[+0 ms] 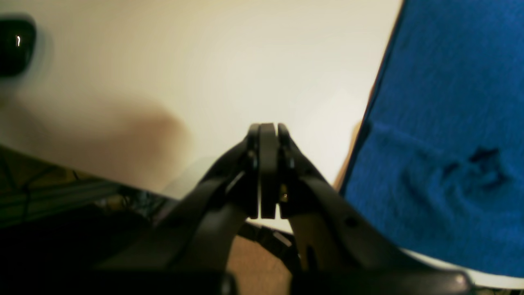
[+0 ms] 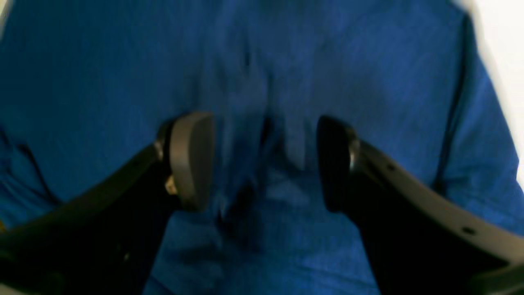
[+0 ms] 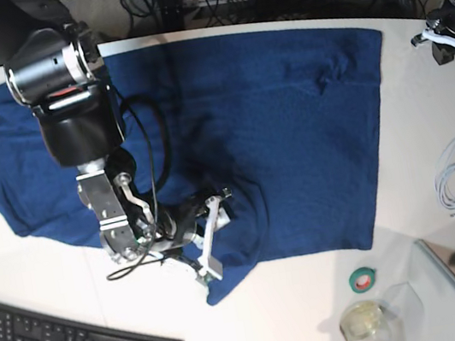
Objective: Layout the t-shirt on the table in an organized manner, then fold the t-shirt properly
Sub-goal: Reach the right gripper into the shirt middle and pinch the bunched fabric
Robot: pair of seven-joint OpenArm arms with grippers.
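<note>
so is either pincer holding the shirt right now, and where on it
Nothing is held. The right pincer stands open over the t-shirt, fabric bunched between its jaws; the left pincer is shut on nothing, beside the shirt.

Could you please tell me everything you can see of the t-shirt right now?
The t-shirt is plain dark blue soft cloth with no print. It lies spread over much of the white table, mostly flat, with wrinkles near its middle and a bunched, uneven near hem. The right tool stands open over those wrinkles; the shut left tool is beside its edge, apart from it.
</note>
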